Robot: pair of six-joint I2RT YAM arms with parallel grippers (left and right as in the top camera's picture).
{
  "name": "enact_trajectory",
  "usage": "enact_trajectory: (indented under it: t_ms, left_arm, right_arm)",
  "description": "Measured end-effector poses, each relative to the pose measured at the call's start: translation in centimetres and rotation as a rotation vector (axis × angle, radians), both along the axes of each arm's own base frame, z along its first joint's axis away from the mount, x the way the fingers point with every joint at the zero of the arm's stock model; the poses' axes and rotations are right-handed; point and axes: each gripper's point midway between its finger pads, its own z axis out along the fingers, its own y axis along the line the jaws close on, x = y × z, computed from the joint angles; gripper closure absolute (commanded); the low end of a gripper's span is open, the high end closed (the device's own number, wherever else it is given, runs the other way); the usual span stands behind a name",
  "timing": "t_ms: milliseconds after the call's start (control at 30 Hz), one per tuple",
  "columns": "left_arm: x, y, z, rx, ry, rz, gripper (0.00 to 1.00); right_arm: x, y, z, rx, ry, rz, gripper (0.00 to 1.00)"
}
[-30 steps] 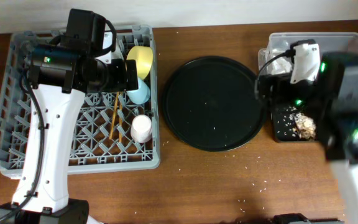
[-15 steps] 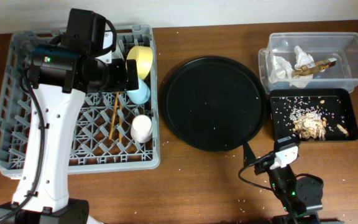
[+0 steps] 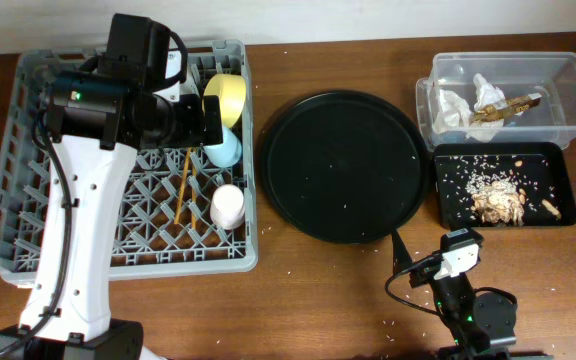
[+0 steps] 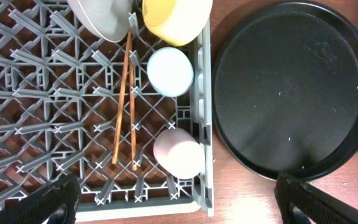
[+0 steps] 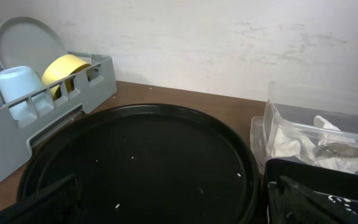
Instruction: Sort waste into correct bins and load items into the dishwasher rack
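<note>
Watching the overhead feed, I am seeing the left gripper (image 4: 176, 193) hanging over the far right part of the dishwasher rack (image 3: 28, 190), its fingers spread wide and gripping nothing. Through its wrist camera I am looking straight down on the load. The pale grey plate (image 4: 101, 15) is leaning on edge just beside the yellow bowl (image 4: 176, 18). The light blue cup (image 4: 169, 71) is sitting just below the bowl, and the pinkish-white cup (image 4: 179, 152) is resting further along the same right wall. The chopsticks (image 4: 126, 106) are lying side by side on the lattice, just left of both cups.

I am finding the right gripper (image 5: 174, 196) low at the near table edge, facing the round black tray (image 3: 343, 165), with its fingers wide apart and empty. At the far right, the clear tub (image 3: 558, 85) is holding the crumpled napkins (image 3: 458, 103) and the wrapper (image 3: 508, 105). The black rectangular tray (image 3: 450, 208) is sitting just beside the tub on its near side, carrying the food scraps (image 3: 493, 205) and rice (image 3: 483, 182). A few white grains are lying on the round tray.
</note>
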Motion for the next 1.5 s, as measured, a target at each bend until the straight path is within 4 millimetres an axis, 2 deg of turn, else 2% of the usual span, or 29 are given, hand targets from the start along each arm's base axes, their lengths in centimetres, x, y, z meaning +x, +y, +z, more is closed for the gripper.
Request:
enact_trajectory:
  t_ms: [367,500,600,667,700,767,833,867,933,1000,1033,1100,1167,1267,1400,1500]
  left_arm:
    - [0.0,0.0,0.0,0.000,0.000,0.000,0.01]
    - [0.6,0.8,0.2,0.040,-0.027,0.023,0.01]
    - [3.1,1.8,2.0,0.092,-0.163,0.067,0.01]
    - [4.2,2.4,5.4,0.106,-0.335,0.064,0.01]
    - [3.7,2.9,8.3,0.110,-0.465,0.053,0.01]
    - [2.7,3.9,11.4,0.105,-0.648,0.050,0.01]
    - [-0.3,5.7,11.5,0.108,-0.770,0.056,0.01]
    - [-1.3,6.4,10.6,0.102,-0.814,0.060,0.01]
    - [-3.4,7.7,6.9,0.108,-0.838,0.082,0.01]
    - [-5.5,8.8,2.2,0.119,-0.875,0.106,0.01]
    - [-6.2,9.0,1.2,0.120,-0.932,0.111,0.01]
    - [-8.7,9.1,-2.4,0.120,-1.034,0.117,0.01]
    - [-9.8,9.0,-4.1,0.119,-1.103,0.116,0.01]
    - [-10.9,8.9,-9.0,0.119,-1.105,0.115,0.01]
    - [-11.4,8.9,-11.0,0.119,-1.120,0.117,0.01]
    - [-11.9,8.8,-13.2,0.132,-1.059,0.105,0.01]
  right_arm:
    - [0.0,0.0,0.0,0.001,0.000,0.000,0.01]
    - [0.0,0.0,0.0,0.000,0.000,0.000,0.02]
    - [0.0,0.0,0.0,0.000,0.000,0.000,0.02]
    - [0.0,0.0,0.0,0.000,0.000,0.000,0.02]
    - [0.0,0.0,0.0,0.000,0.000,-0.001,0.02]
    - [0.0,0.0,0.0,0.000,-0.001,-0.002,0.02]
    - [0.0,-0.1,0.0,0.000,0.000,-0.004,0.02]
    - [0.0,-0.1,0.0,0.000,-0.002,-0.004,0.02]
    - [0.0,-0.1,0.1,0.000,-0.003,-0.004,0.01]
    - [0.0,-0.1,0.1,0.000,-0.003,-0.004,0.02]
    - [0.0,-0.1,0.1,0.000,-0.003,-0.004,0.02]
    - [0.0,-0.1,0.0,0.000,-0.002,-0.004,0.02]
    - [0.0,-0.1,0.0,0.000,-0.001,-0.004,0.02]
    - [0.0,-0.1,0.0,0.000,-0.002,-0.004,0.02]
    - [0.0,-0.1,0.0,0.000,-0.002,-0.004,0.01]
    - [0.0,-0.1,0.0,0.001,-0.002,-0.004,0.01]
